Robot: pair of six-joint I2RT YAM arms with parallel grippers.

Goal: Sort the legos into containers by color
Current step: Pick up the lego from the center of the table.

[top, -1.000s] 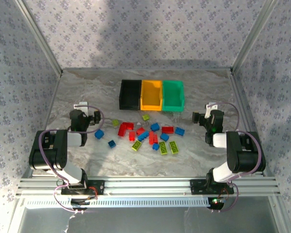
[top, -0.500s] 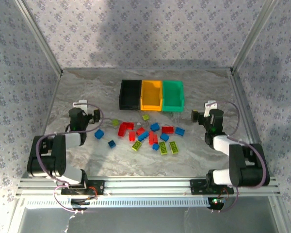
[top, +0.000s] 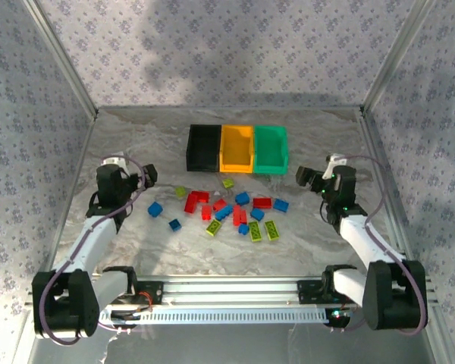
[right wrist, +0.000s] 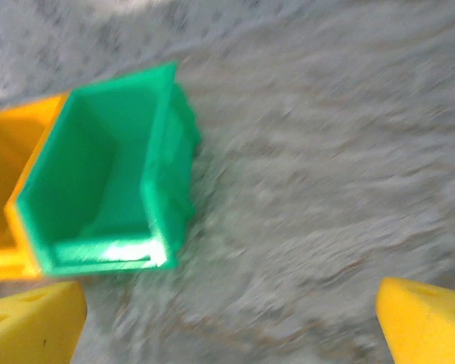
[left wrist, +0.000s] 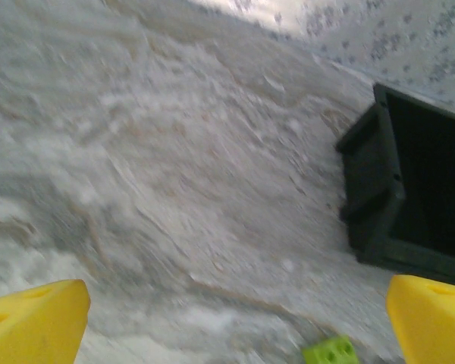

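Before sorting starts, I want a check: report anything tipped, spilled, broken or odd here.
Nothing stands out. The black bin, orange-yellow bin and green bin stand upright in a tidy row, side by side. The legos lie loose on the table in front of them, unsorted; damage is too small to judge.

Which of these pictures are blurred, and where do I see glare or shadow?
Top external: sharp, with a shadow on the back wall. Left wrist: blurred, the table streaky, the black bin soft-edged. Right wrist: blurred too, with a bright glare patch on the green bin's front rim.
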